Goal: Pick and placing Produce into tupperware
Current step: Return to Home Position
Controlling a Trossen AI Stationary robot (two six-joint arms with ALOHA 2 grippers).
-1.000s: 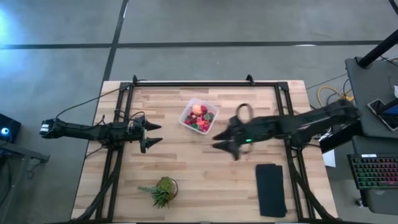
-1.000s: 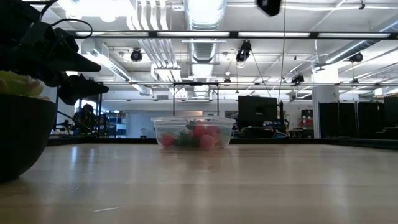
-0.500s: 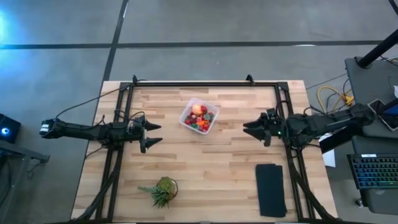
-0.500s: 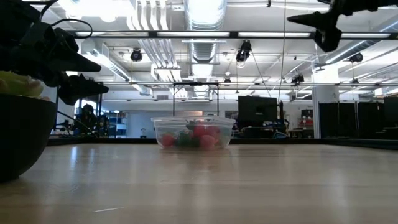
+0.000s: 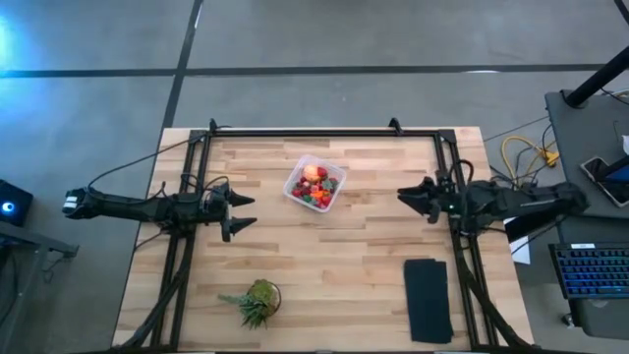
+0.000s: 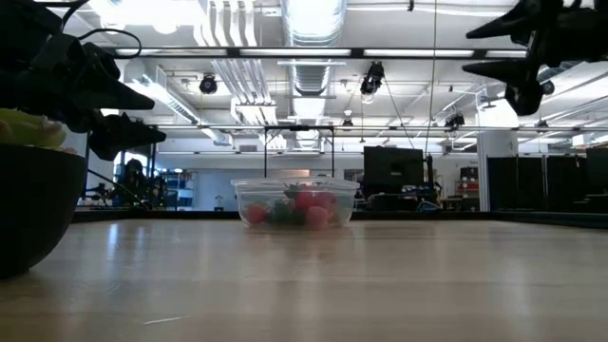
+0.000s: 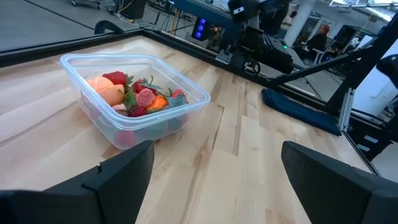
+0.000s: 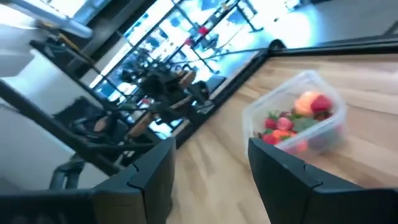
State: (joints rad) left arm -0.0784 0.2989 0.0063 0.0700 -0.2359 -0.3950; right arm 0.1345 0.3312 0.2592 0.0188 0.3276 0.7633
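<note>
The clear tupperware (image 5: 314, 184) stands on its base at the far middle of the table; it also shows in the low view (image 6: 294, 201) and both wrist views (image 7: 134, 99) (image 8: 298, 121). Inside lie the produce (image 7: 138, 98): red strawberries, an orange round fruit and a carrot piece. My left gripper (image 5: 253, 211) (image 6: 157, 119) (image 7: 214, 180) hangs open and empty left of the tub, pointing at it. My right gripper (image 5: 411, 200) (image 6: 467, 52) (image 8: 211, 180) is open and empty, raised above the table to the tub's right.
A spiky leafy plant in a dark pot (image 5: 257, 300) (image 6: 28, 190) stands near the table's near edge. A flat black pad (image 5: 428, 299) (image 7: 298, 106) lies at the near right. Black frame rails (image 5: 295, 133) run along the far, left and right sides.
My right arm has drawn back from the middle of the table, just near-right of the tub, toward the table's right edge, staying open and empty. The tub and its contents have not moved.
</note>
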